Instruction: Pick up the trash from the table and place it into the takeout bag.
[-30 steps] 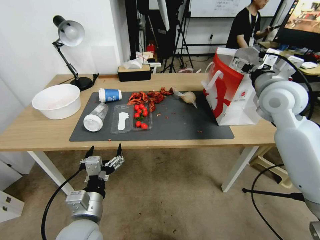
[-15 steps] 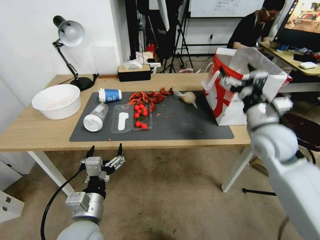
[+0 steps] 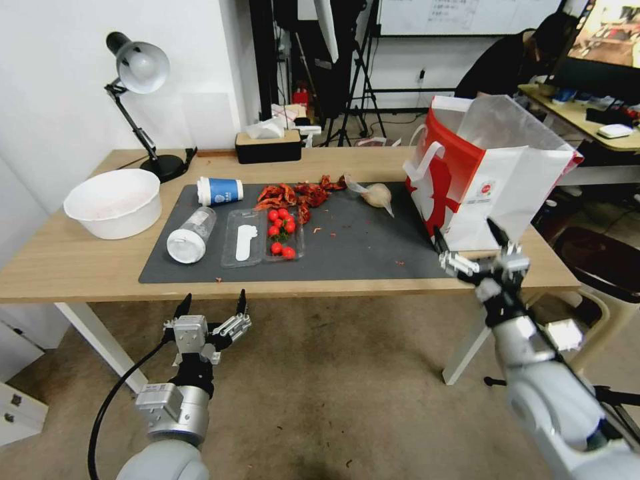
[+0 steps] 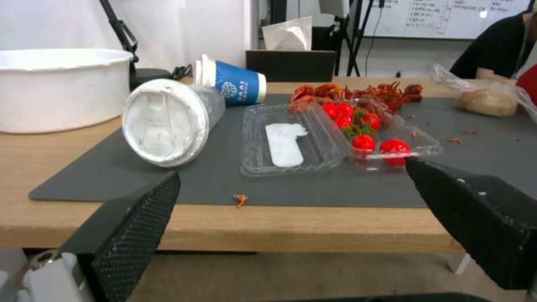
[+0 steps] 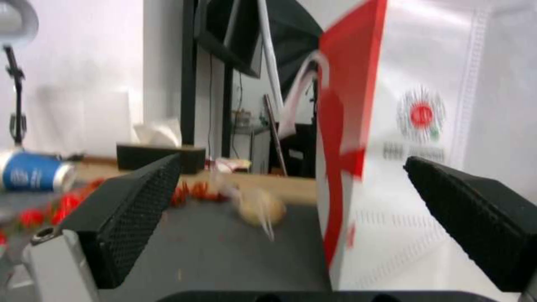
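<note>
Right gripper (image 3: 473,251) had dropped from the takeout bag (image 3: 497,193) mouth, jaws wide and empty, at right of frame; left gripper (image 3: 211,305) wide below the table (image 3: 80,263) edge; next grab likely the paper cup (image 3: 220,191), upper left of the mat.

The takeout bag (image 3: 490,200) stands just beyond the right gripper (image 3: 471,248), on the table (image 3: 73,263). Beyond the left gripper (image 3: 212,304) lie the bottle (image 3: 190,234) and tomato tray (image 3: 263,235), the paper cup (image 3: 220,191) behind them.
</note>
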Available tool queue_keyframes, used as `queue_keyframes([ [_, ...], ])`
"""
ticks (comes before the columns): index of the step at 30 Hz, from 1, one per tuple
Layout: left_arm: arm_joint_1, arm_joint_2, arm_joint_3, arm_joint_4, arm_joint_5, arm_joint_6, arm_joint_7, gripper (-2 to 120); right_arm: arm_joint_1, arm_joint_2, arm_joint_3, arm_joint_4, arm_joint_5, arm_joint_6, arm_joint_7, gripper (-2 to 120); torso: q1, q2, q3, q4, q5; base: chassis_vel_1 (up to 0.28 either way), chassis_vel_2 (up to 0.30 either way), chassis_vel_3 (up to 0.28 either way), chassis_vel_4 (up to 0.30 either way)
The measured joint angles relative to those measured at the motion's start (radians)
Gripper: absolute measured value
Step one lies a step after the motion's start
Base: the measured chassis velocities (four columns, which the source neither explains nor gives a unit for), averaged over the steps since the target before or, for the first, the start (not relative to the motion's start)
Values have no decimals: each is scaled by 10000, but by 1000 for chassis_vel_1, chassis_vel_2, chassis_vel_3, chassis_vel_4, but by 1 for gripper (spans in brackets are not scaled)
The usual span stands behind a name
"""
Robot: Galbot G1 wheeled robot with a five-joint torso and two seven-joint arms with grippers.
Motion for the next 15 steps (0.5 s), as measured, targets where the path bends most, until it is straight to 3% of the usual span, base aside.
queue_keyframes([
  [6, -39, 12, 22, 68, -24, 0, 4, 100, -661, 434, -169, -470, -518, 806, -41, 100, 0, 0, 0, 0, -1, 0, 0, 0, 0],
  [15, 1, 24, 55, 78, -45, -5, 6, 100, -1087, 702, -469, -651, -395, 835, -33, 100, 0, -1, 1, 1, -1, 0, 0, 0, 0],
])
